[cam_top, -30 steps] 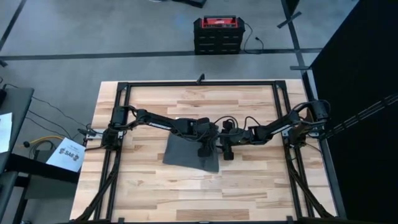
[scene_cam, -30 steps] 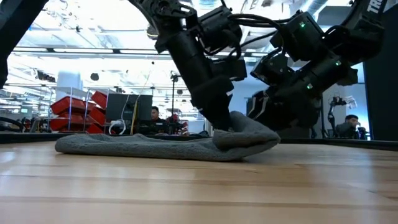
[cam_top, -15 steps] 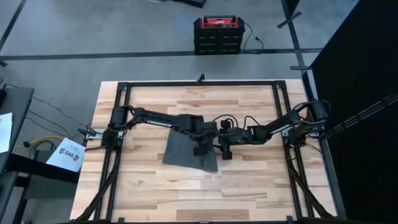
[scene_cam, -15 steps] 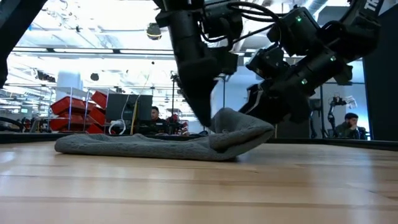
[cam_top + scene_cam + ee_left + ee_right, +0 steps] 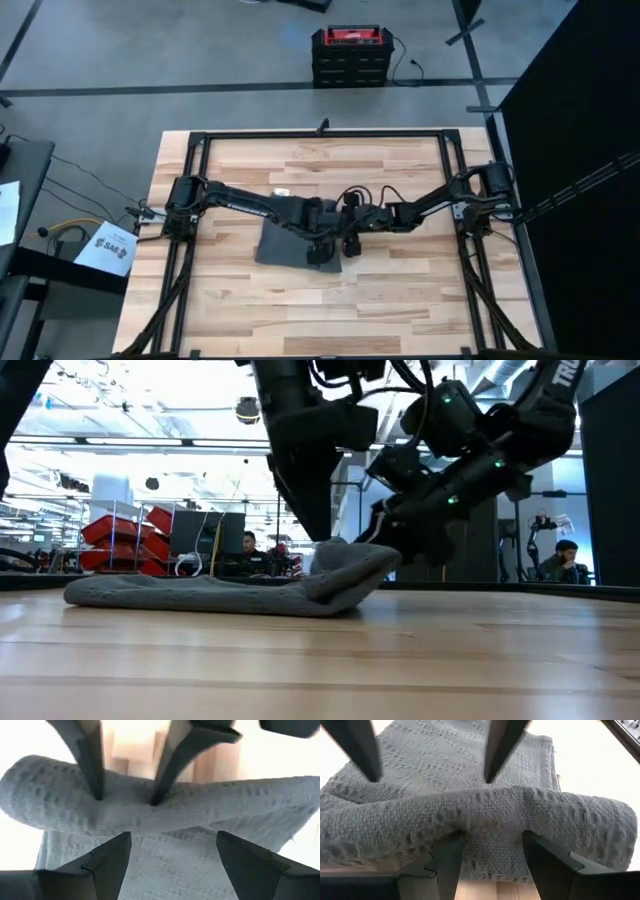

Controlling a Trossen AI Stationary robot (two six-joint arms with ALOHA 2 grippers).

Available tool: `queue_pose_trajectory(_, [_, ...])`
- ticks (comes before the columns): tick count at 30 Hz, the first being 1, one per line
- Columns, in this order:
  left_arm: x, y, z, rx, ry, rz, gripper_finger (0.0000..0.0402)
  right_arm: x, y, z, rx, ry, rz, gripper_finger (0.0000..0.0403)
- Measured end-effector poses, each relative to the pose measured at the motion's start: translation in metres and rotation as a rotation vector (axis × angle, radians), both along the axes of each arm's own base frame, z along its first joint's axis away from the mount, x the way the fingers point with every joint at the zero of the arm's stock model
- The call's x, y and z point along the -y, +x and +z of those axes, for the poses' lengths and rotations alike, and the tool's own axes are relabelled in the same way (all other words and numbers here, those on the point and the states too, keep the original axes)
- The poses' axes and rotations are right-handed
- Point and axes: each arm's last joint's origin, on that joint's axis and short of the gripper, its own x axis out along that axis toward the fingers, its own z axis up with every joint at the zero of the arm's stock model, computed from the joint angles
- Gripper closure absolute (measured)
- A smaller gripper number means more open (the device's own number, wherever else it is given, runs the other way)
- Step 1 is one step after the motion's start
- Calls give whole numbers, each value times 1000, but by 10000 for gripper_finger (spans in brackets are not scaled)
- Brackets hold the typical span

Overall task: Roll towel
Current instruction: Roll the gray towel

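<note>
Near the middle of the desk [image 5: 400, 300], with bare wood on the near side of it, the towel [image 5: 285, 243] lies mostly flat, its right edge turned up and over into a soft, thick fold [image 5: 345, 565]. It looks light, limp and loosely woven, so it will likely sag and unroll wherever it is let go, and the weave should give the fingers good purchase; the best hold appears to be along that raised fold, both grippers spaced across its width so the roll stays even. The left gripper [image 5: 318, 250] stands over the fold with its fingers [image 5: 107, 865] spread apart, closed on nothing, the cloth lying between and beyond them. The right gripper [image 5: 349, 240] meets the same fold from the right, its fingers [image 5: 447, 862] also parted and pressed against the rolled edge without pinching it. Leftward the flat cloth offers a clear run for rolling, and the desk stays bare well past the towel's left edge [image 5: 75, 592]. Farther back, plain boards reach the black frame [image 5: 320, 133] at the far rim, well apart from the work.
</note>
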Motion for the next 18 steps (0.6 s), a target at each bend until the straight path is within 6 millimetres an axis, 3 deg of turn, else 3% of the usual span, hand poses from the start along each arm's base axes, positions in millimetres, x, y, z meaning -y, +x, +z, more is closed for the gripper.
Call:
queue_pose_trajectory(10, [41,-11,1,3,42,38,121,0,19,14,42,-15,10,210])
queue_pose_trajectory(18, [72,-25,4,31,71,120,121,2,46,-8,4,2,25,210])
